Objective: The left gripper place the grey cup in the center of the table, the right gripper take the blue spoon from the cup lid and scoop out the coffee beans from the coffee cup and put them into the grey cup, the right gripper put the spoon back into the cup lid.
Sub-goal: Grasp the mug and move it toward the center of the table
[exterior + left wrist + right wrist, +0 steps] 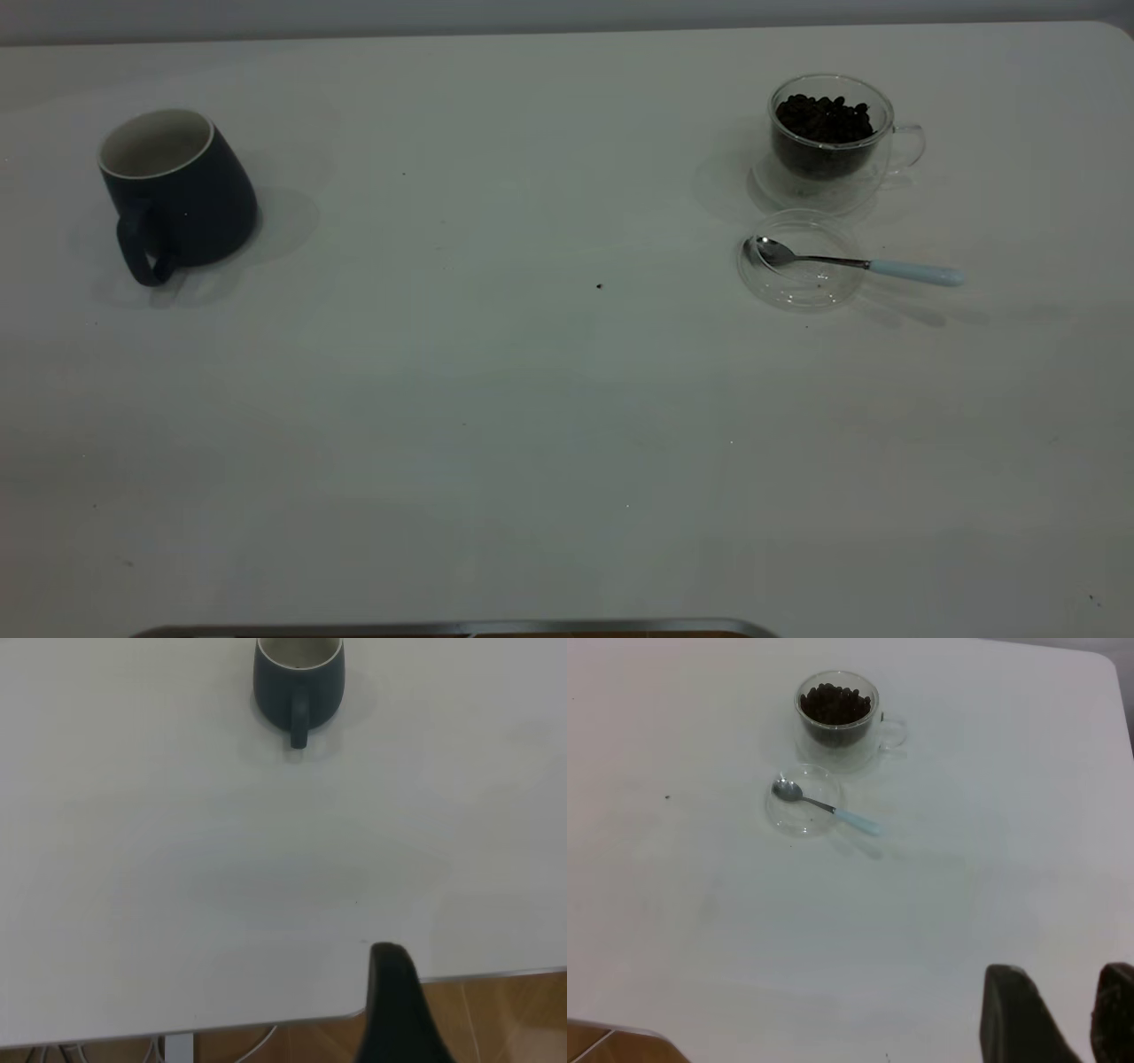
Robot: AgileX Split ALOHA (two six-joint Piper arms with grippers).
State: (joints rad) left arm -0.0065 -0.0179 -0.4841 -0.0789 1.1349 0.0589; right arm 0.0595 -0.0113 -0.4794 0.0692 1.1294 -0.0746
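Hanging back over the near edge of the surface (496, 425), the left end effector (399, 1010) shows only one dark finger, but it is released; the right end effector (1059, 1014) shows two dark fingers with a gap between them, released and holding nothing. Neither touches anything, so no step looks begun

The mug (177, 195) stands upright at the far left, well apart from the centre, handle toward the near edge. It is glazed ceramic, rounded, wider at the base: likely heavy, stiff, slick and chippable, best pinched across the rim wall or at the handle loop

At the far right the glass cup (828, 133) holds dark beans (824, 118). Just beside it lies the clear lid (802, 283), the spoon (850, 262) resting bowl inside, its pale blue handle overhanging the rim. Light, thin and slippery, it should be taken at that handle
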